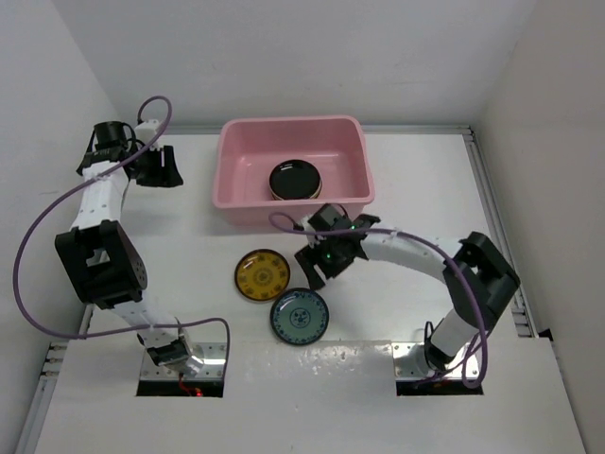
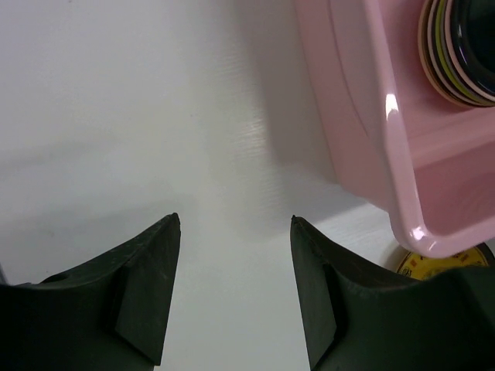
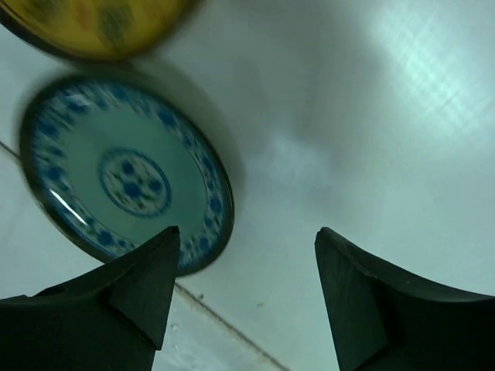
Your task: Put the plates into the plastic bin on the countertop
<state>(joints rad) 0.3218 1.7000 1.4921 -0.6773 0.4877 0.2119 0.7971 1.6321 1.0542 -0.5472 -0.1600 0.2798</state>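
R gripper (image 1: 312, 274): jaws apart, empty, mid-frame, just right of yellow saucer (image 1: 262, 275), blue-patterned saucer (image 1: 300, 316) below. L gripper (image 1: 163, 166): jaws apart, empty, upper left, near pink bin (image 1: 284, 210) w/ saucer stack (image 1: 295, 178).

Top view: bright, even, diffuse light, sharp throughout. The countertop (image 1: 425, 189) is near white-out, with only faint soft shadows. Left wrist view: two small specular glints on the plastic bin (image 2: 392, 104) rim, soft grey shadow beside its wall. Right wrist view: dimmer, greenish cast, bright patch upper right. The yellow plate (image 3: 93, 23) is smeared and the blue plate (image 3: 124, 174) slightly soft.
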